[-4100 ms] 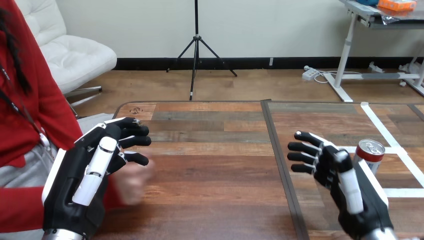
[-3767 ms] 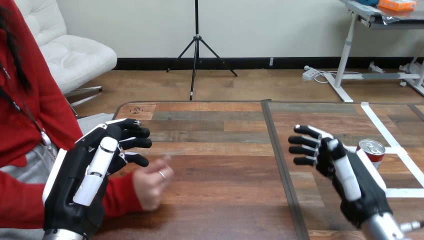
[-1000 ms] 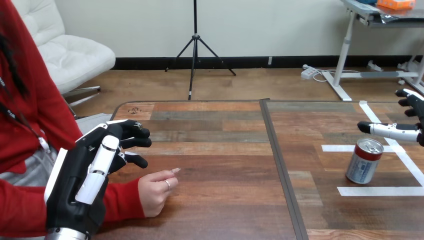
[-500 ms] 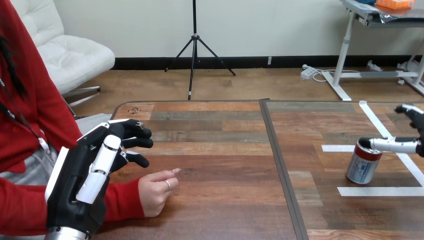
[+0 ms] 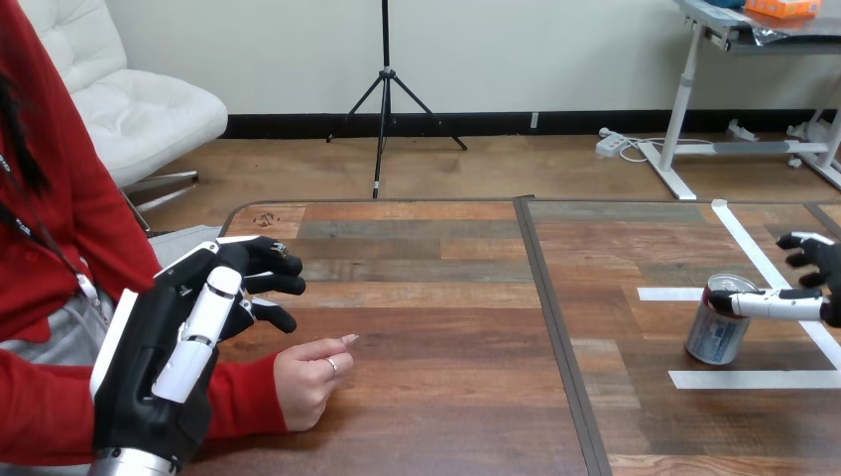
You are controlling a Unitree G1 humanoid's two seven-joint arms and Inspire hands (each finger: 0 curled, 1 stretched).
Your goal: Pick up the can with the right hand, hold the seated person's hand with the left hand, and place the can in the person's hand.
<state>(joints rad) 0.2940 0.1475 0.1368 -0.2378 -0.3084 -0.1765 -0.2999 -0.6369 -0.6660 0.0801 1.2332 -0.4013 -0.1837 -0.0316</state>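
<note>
Down and inward over the last second: right hand [image 5: 779,304], at the view's right edge, now with what looks like its thumb laid straight across the near face of the can [image 5: 714,337] just under the rim, other fingers [image 5: 808,243] spread beyond it and not closed. Can standing, perhaps a little tilted, on the table [image 5: 436,327] inside a square of white tape [image 5: 754,379], well apart from the person's hand [image 5: 307,375]. Person's hand resting loosely curled on the wood at the left side, same spot as before. Left hand [image 5: 169,347] raised just beside and above it, fingers spread and gently bent, holding nothing, apart from the person's hand.

Step in hand, by the look of it: the grasp of the can, first of three. Next called for: closing thumb and fingers squarely round the can's body without tipping it, lifting, then carrying it across the table's seam while taking the person's hand with the left.
</note>
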